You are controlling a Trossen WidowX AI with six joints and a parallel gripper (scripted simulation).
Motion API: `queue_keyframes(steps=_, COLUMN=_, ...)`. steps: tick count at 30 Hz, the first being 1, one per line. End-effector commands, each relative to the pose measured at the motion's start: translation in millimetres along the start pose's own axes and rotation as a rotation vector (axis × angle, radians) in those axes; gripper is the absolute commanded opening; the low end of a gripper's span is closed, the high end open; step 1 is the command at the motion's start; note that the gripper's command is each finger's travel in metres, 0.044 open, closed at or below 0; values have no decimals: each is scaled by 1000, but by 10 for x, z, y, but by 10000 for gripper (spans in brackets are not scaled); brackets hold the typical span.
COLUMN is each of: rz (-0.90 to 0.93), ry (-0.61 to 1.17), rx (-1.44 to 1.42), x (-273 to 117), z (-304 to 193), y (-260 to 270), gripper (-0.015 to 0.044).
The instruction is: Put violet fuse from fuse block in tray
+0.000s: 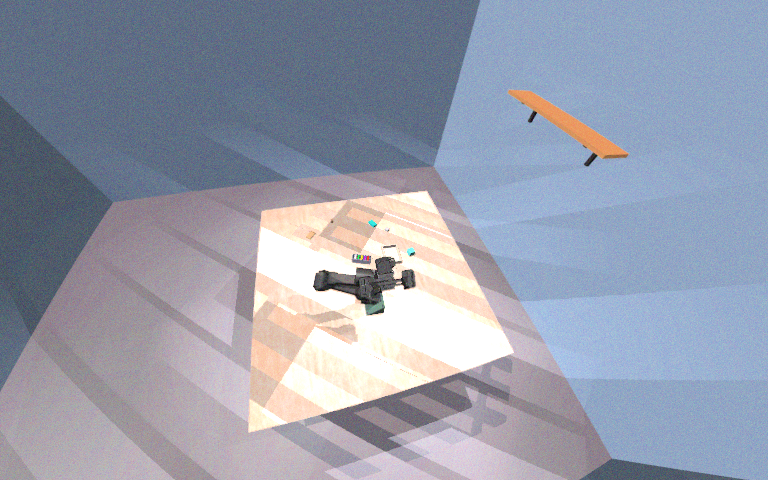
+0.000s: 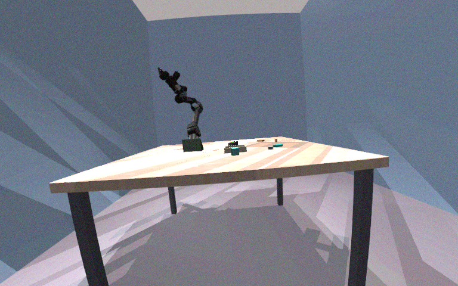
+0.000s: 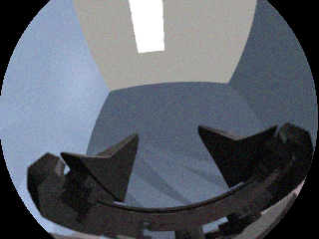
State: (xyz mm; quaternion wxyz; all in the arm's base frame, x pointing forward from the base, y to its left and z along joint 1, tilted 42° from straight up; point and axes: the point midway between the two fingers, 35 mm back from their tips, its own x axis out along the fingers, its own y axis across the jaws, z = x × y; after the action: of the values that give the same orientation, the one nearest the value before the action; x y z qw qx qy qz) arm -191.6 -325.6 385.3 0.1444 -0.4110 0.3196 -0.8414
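The fuse block (image 1: pixel 361 261) (image 2: pixel 232 143) stands on the table with a row of small coloured fuses in its top. The violet fuse is too small to tell apart surely from its neighbours; no fuse shows lifted out. The pale tray (image 2: pixel 241 149) lies beside the block, to its right in the top view, partly behind the arm. My gripper (image 3: pixel 168 132) (image 2: pixel 159 69) is open, with nothing between its fingers. It is raised high above the table, far from the block and tray, and the wrist view shows only walls and ceiling behind it.
A teal cube (image 1: pixel 411 251) (image 2: pixel 235 151) stands close to the tray. A flat teal block (image 1: pixel 372 223) (image 2: pixel 277 145), a small grey piece (image 1: pixel 387 229) (image 2: pixel 270 148) and a tan piece (image 1: pixel 310 234) (image 2: pixel 260 140) lie farther off. The arm's dark green base (image 1: pixel 374 307) (image 2: pixel 192 145) is nearby.
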Motion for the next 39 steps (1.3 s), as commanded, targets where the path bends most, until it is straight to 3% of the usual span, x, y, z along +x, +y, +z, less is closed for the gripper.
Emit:
queue_keyframes(steps=1, rz=4, ry=-2, rx=1, x=-1, z=7, y=12, gripper=374)
queue_keyframes(steps=7, rz=214, ry=-77, rx=43, x=-129, z=337, y=543, gripper=216)
queue_keyframes(steps=13, rz=463, ry=-213, rx=121, x=-543, z=891, y=1096, gripper=72)
queue_keyframes(steps=22, rz=748, ry=-312, rx=177, x=-1054, z=1330, y=1606, gripper=72)
queue_keyframes(steps=30, rz=1163, ry=-449, rx=219, x=-2081, z=1897, y=2061, gripper=72)
queue_keyframes(steps=39, rz=1593, ry=-495, rx=246, x=-3248, z=2200, y=2186, gripper=72)
